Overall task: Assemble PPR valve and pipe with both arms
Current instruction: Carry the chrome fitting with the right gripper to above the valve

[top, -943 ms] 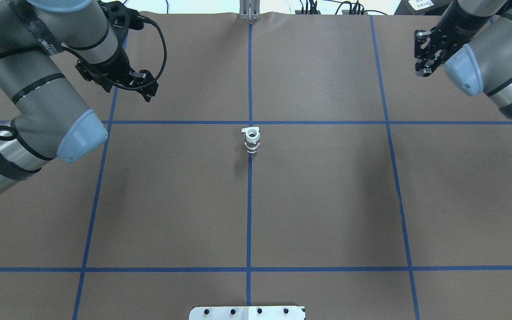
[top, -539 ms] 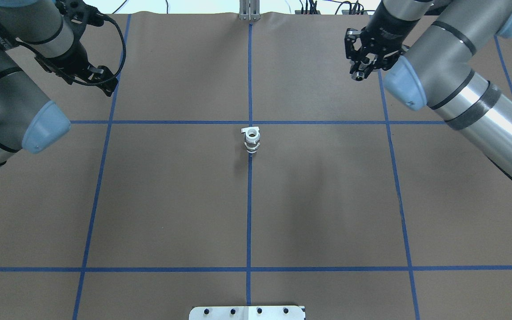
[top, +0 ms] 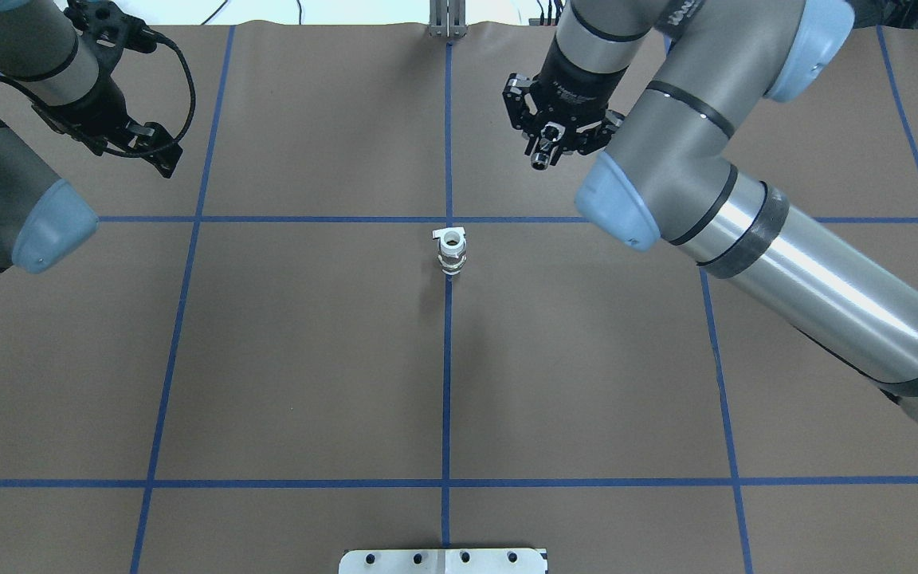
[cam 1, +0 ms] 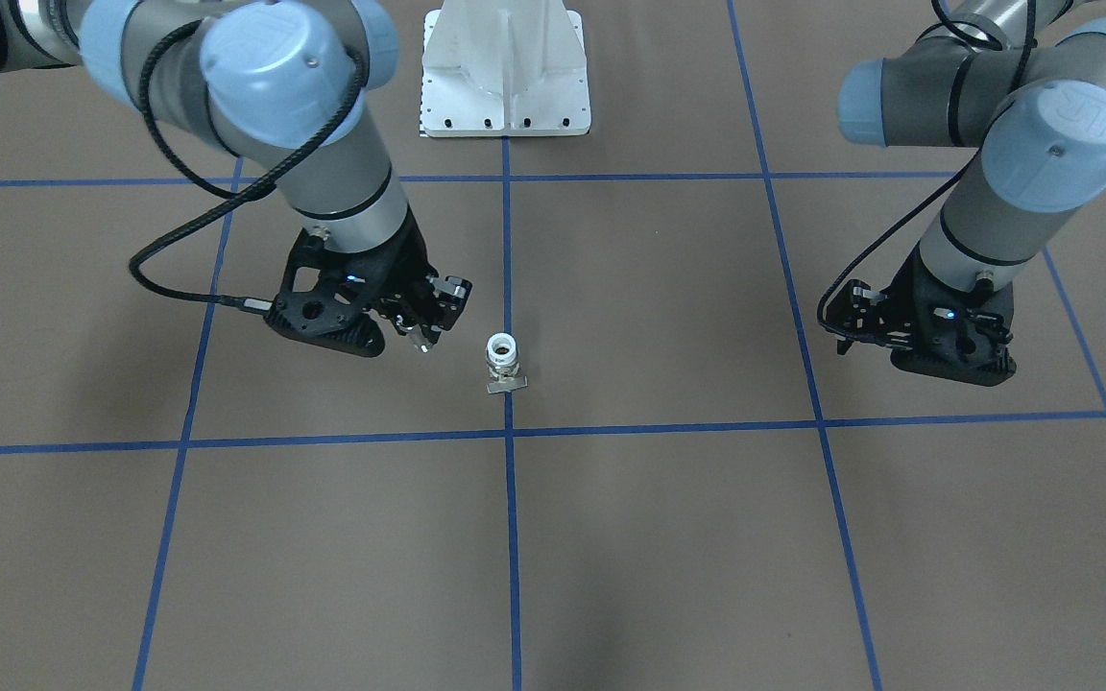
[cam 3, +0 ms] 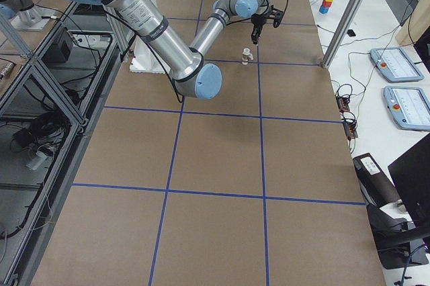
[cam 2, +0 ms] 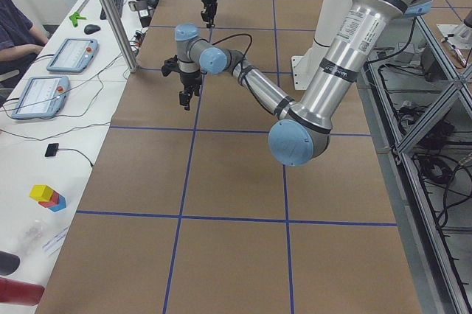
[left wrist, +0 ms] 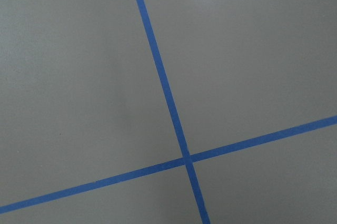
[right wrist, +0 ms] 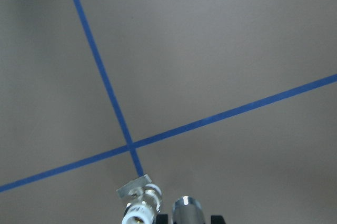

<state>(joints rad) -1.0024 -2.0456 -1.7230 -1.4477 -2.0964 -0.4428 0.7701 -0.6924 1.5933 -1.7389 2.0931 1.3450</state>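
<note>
Right gripper (top: pixel 543 151), at the end of the long right arm (top: pixel 794 255), hangs over the brown table (top: pixel 307 359) with its fingers clenched. Left gripper (top: pixel 158 155) hangs well apart from everything on the robot's left; it is open. PPR valve (top: pixel 451 255) stands on the centre blue tape line (top: pixel 446 383), white collar up, just on the robot's side of a crossing. It sits near and below the right gripper, not touching it. Clamped between those fingers, the pipe (right wrist: pixel 187 209) points downward, close beside the valve's collar in the right wrist view.
</note>
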